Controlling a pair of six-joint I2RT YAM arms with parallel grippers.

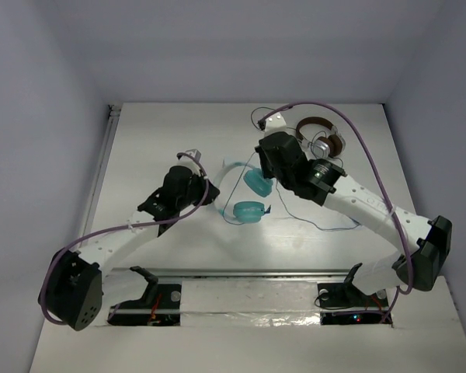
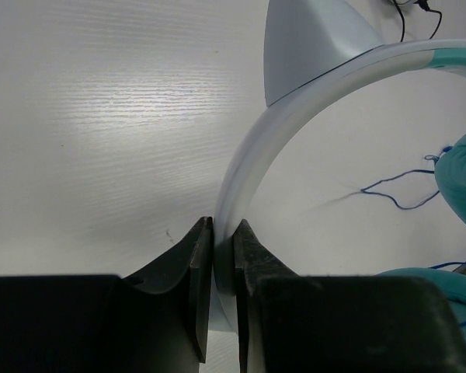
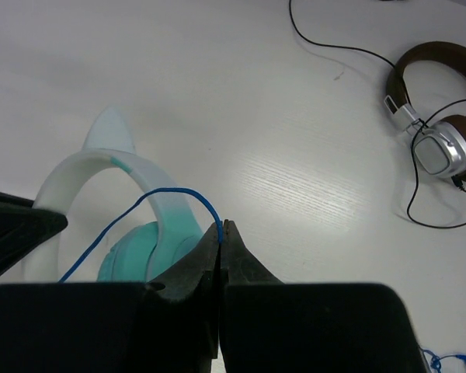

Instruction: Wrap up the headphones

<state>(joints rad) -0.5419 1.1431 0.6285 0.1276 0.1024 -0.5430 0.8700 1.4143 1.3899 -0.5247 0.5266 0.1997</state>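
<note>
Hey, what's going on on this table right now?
Two robot arms are working on the teal headphones. The left gripper is clamped on the white headband, while the right gripper pinches the thin blue cable, which arcs over the headband. The cable is not yet wound up. A brown-and-silver pair lies untouched farther back on the table.

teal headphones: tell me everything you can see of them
Teal headphones: two round padded cups, a white plastic-looking headband with a pointed ear-shaped fin, and a thin blue cable. They sit mid table. The left pincer is shut on the headband; the right pincer pinches the cable, which arcs across the band.
</note>
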